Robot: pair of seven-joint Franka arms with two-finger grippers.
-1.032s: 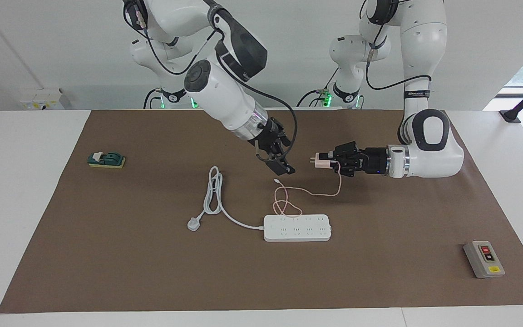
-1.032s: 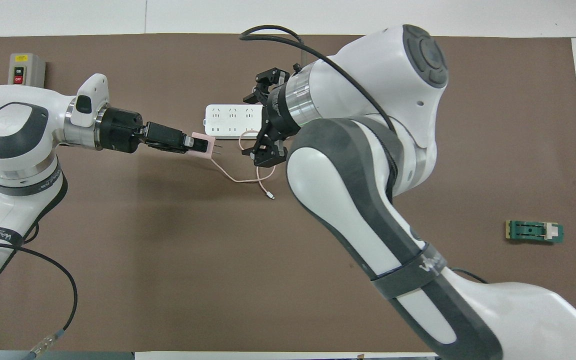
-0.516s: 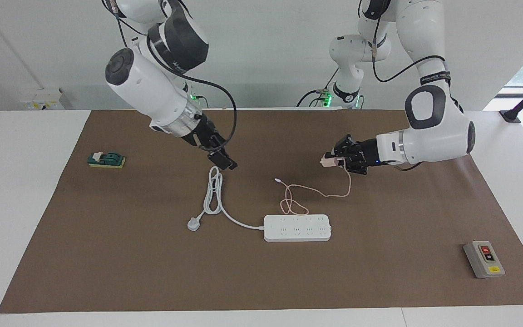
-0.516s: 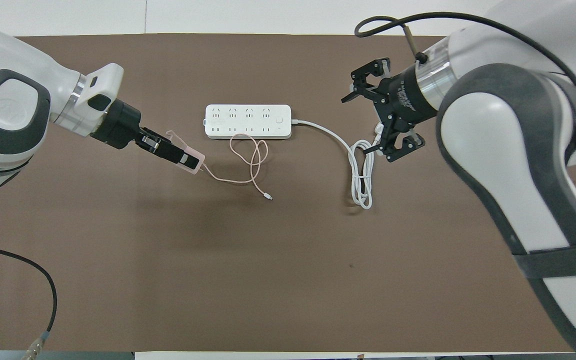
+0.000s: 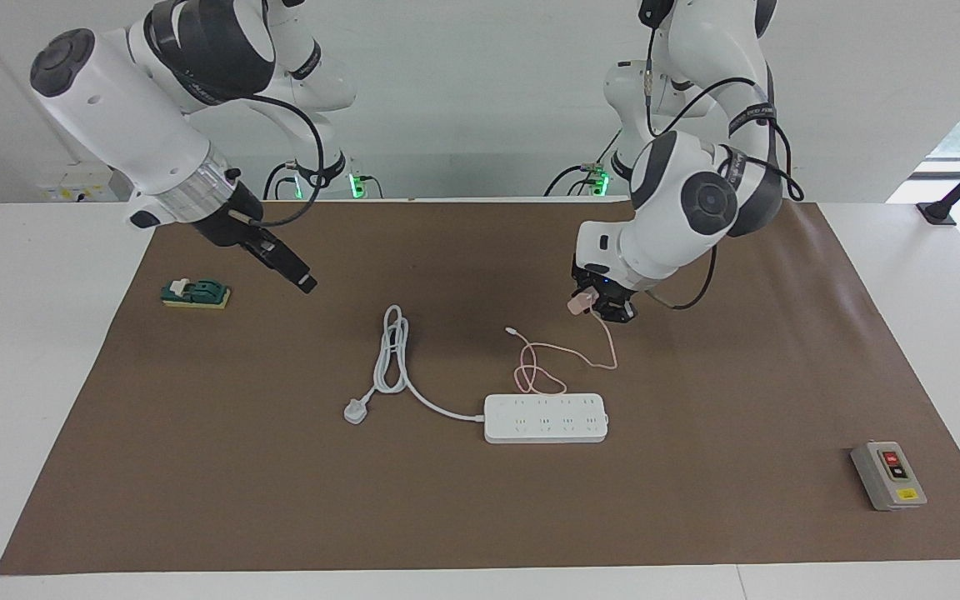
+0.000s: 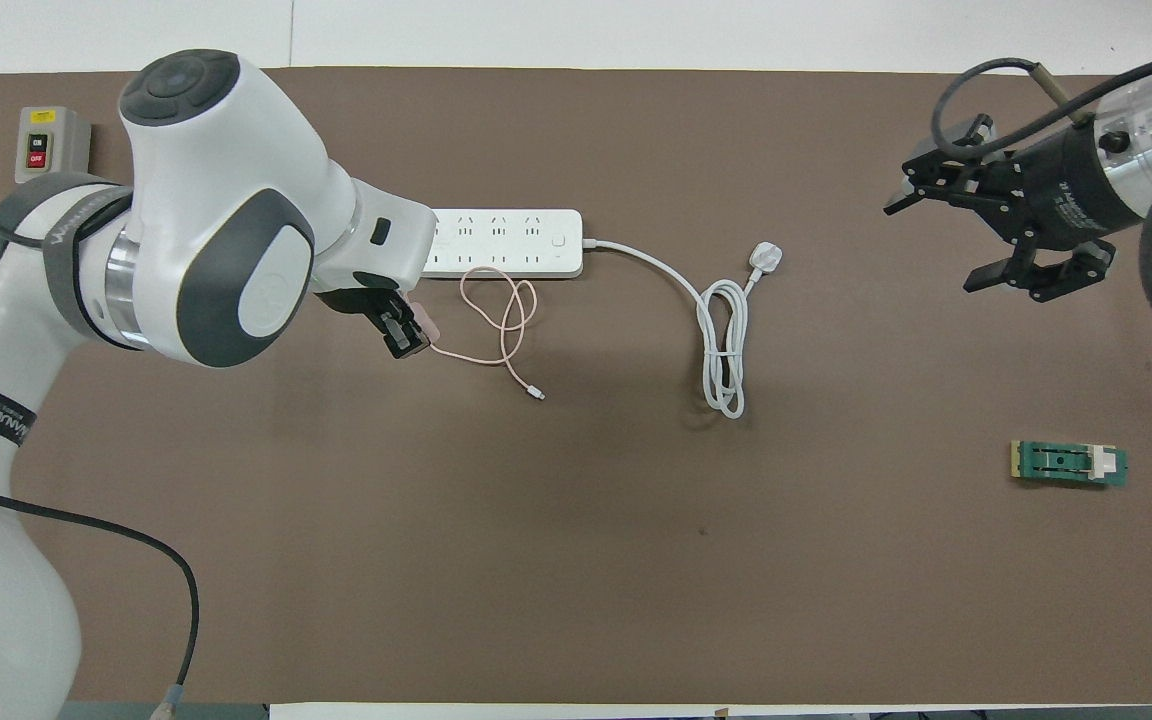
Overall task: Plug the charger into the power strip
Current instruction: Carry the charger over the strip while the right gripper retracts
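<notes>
Both arms have swung apart since a second ago: the right arm has pulled away from the middle toward its own end of the table, and the left arm has turned its wrist downward with the charger. The right pincer (image 5: 303, 283) hangs high over the brown mat (image 5: 697, 517), farther from the robots than the green block (image 5: 195, 293), its jaws spread wide and holding nothing. The left pincer (image 5: 592, 305) is clamped on the pale pink charger (image 5: 580, 302), held in the air over the mat. Its thin pink cable (image 5: 542, 367) drops to the mat and loops down to the edge of the power strip (image 5: 547, 418), which lies flat, farther from the robots, around the table's middle. The strip's white cord (image 5: 397, 354) runs off toward the right arm's end, finishing in a white plug (image 5: 355, 411). Farthest out, near the corner at the left arm's end, sits the grey switch box (image 5: 888, 475).
</notes>
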